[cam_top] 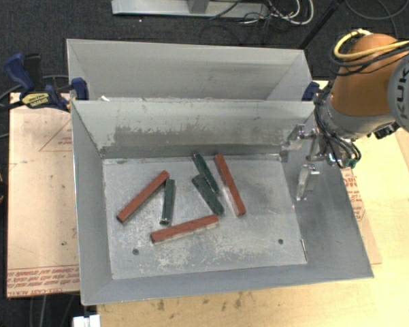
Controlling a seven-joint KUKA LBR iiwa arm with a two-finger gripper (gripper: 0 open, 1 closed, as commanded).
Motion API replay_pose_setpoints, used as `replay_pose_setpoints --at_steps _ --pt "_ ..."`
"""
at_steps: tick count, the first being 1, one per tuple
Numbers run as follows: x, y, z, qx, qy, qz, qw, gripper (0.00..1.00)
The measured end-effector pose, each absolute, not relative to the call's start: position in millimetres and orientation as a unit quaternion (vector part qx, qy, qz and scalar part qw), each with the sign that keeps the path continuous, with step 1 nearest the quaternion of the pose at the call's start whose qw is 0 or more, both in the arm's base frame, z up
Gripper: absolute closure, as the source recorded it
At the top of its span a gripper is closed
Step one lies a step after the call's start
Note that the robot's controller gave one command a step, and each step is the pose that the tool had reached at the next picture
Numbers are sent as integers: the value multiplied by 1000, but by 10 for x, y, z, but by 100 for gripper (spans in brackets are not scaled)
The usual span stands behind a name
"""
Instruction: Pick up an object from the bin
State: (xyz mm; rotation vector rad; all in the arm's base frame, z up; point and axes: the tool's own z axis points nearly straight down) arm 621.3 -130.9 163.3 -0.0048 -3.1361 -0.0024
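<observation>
Now the gripper (304, 181) hangs by the bin's (190, 121) right wall, its opening impossible to tell, well apart from red bars (143, 196) and green bars (207, 191) mid-floor.

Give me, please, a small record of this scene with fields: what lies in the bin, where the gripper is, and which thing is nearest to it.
container: grey metal bin
red-brown bars: three, namely left bar, lower bar, right bar
dark green bars: single green bar beside the left bar; green pair close together in the middle
gripper: at the bin's right side, above bare floor
nearest to gripper: right bar, apart from it
</observation>
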Motion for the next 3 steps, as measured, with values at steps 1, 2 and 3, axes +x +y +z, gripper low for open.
replay_pose_setpoints --at_steps 1,2,3 --pt "6232 -1306 1680 0 -1000 0 -1 0" --pt "6204 -747 954 -34 -999 0 -3 0" --pt "6220 -570 789 -38 -999 0 -3 0"
